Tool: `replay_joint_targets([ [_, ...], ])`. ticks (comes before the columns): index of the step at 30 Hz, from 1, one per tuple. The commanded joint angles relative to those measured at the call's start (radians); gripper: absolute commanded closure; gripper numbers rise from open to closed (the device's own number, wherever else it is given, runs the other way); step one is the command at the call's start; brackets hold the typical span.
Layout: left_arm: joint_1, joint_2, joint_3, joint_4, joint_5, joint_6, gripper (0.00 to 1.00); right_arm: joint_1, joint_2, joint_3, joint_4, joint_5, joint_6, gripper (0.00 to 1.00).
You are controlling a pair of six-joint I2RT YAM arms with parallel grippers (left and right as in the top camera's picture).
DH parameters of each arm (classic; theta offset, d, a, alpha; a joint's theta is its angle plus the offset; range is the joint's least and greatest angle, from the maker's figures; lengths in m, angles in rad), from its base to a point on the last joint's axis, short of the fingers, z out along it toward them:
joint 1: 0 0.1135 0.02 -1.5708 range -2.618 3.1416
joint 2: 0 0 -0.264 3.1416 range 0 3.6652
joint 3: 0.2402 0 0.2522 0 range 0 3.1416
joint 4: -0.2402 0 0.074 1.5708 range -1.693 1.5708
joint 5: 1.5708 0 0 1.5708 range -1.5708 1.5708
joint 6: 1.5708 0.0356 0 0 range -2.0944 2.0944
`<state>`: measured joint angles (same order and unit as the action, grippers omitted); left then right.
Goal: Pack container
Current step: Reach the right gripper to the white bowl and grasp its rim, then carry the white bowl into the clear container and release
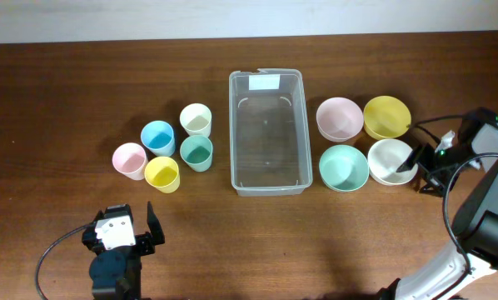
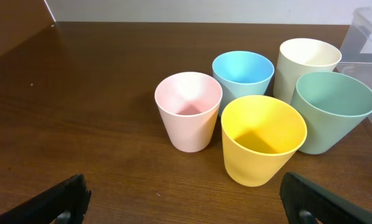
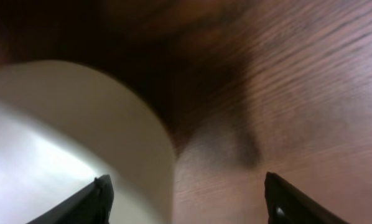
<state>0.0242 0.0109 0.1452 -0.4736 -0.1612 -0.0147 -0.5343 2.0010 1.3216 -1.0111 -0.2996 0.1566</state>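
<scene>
Right gripper spread, straddling white bowl rim. Clear container to its left, long axis fore-aft. Left gripper spread too.

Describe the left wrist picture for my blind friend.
A pink cup, blue cup, yellow cup, cream cup and green cup stand bunched, empty, on a brown table. The left gripper, open, shows fingertips in the bottom corners; a corner of the container peeks in top right.

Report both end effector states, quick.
Left end effector: open, holding nothing.
Right end effector: open, straddling the white bowl's rim, not gripping it.
</scene>
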Motion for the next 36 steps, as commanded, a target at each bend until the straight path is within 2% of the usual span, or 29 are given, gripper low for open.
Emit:
replay_joint_targets([
  [1,-0.005,-0.005,-0.010,0.003,0.007,0.019,0.00,-0.008,0.005,-0.066,0.045,-0.105,-0.022,0.36],
  [6,-0.005,-0.005,-0.010,0.003,0.007,0.019,0.00,-0.010,0.001,-0.103,0.088,-0.139,-0.018,0.64],
  [12,-0.005,-0.005,-0.010,0.003,0.007,0.019,0.00,-0.009,-0.116,-0.099,0.053,-0.138,-0.018,0.85],
  [14,-0.005,-0.005,-0.010,0.003,0.007,0.019,0.00,-0.008,-0.184,-0.098,0.035,-0.138,-0.017,0.96],
  [21,-0.005,-0.005,-0.010,0.003,0.007,0.019,0.00,0.018,-0.432,-0.098,0.016,-0.126,-0.014,0.97],
  [28,-0.005,-0.005,-0.010,0.003,0.007,0.019,0.00,0.085,-0.539,-0.083,-0.006,-0.156,0.021,0.96],
  [32,-0.005,-0.005,-0.010,0.003,0.007,0.019,0.00,0.215,-0.555,0.008,-0.023,-0.186,0.020,0.96],
  [36,-0.005,-0.005,-0.010,0.003,0.007,0.019,0.00,0.422,-0.519,0.172,-0.027,-0.140,0.021,0.96],
])
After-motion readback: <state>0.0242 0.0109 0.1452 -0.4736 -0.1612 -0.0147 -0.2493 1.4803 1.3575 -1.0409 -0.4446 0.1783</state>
